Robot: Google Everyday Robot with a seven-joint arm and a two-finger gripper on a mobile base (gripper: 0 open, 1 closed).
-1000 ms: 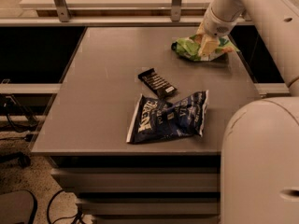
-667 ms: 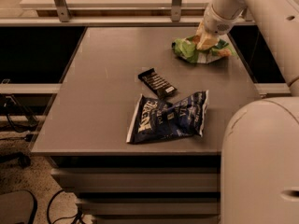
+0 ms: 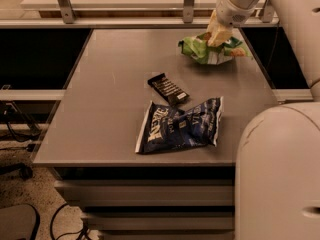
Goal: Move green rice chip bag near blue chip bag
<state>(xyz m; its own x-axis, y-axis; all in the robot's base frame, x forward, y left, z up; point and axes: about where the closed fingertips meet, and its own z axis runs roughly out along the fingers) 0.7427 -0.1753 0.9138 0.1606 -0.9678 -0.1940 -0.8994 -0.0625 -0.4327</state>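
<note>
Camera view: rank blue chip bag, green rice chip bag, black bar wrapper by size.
1. blue chip bag
2. green rice chip bag: farther, partly under the gripper, so gap unsure
3. black bar wrapper

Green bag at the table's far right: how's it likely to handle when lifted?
Likely floppy: the green bag is crumpled and may sag below the end effector, which sits at its top edge. Probably light for its size, being a thin snack bag. The foil-like skin could slip.

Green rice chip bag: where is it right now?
In the camera view, the green rice chip bag is at the far right corner of the table, right under the gripper, beyond the black bar wrapper and blue chip bag.
</note>
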